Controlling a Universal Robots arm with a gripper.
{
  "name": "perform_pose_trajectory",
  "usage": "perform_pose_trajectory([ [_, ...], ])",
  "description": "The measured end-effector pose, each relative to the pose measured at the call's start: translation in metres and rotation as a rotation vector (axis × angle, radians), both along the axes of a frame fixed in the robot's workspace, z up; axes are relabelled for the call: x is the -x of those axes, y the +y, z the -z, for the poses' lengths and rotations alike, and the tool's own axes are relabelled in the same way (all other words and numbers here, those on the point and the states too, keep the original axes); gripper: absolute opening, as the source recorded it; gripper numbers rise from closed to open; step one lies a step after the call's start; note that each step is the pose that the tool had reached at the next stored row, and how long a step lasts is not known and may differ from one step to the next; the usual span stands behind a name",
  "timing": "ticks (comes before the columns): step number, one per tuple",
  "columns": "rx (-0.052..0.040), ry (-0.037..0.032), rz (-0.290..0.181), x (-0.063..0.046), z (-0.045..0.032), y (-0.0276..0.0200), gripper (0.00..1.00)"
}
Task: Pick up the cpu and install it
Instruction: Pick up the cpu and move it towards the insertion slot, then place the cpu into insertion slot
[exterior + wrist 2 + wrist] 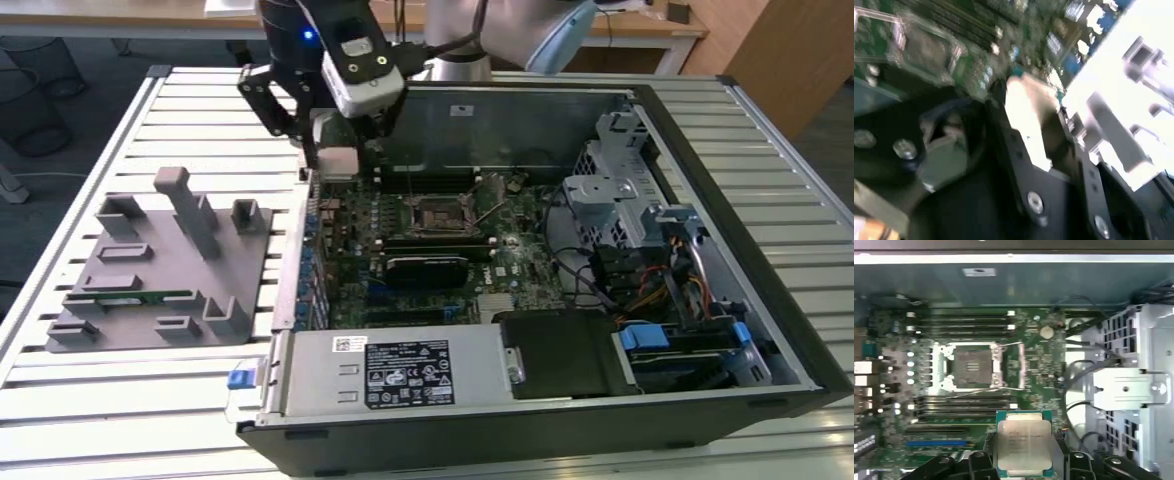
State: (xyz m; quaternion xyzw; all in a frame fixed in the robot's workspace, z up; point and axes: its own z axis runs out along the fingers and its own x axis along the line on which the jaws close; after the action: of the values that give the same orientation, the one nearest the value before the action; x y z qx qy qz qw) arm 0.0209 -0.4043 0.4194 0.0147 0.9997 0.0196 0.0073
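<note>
Pincer [1024, 456] is pinching the small flat square cpu with the shiny silver top [1024, 442] by its edges, up over the green motherboard [1039, 355] and apart from the open silver-framed square socket [971, 365]. My worry: if the chip sits crooked in that grip, it'll land skewed and bend pins.

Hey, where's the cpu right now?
The cpu is held in the claw above the motherboard's edge on the exterior view's left, apart from the socket.
</note>
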Motion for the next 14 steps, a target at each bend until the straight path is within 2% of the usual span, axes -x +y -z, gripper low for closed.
perform_pose_trajectory([
  [1,0.0001,0.0000,0.000,0.0006,-0.0021,0.0000,0.53],
  [14,0.0001,0.0000,0.000,0.0033,-0.0020,0.0000,0.53],
])
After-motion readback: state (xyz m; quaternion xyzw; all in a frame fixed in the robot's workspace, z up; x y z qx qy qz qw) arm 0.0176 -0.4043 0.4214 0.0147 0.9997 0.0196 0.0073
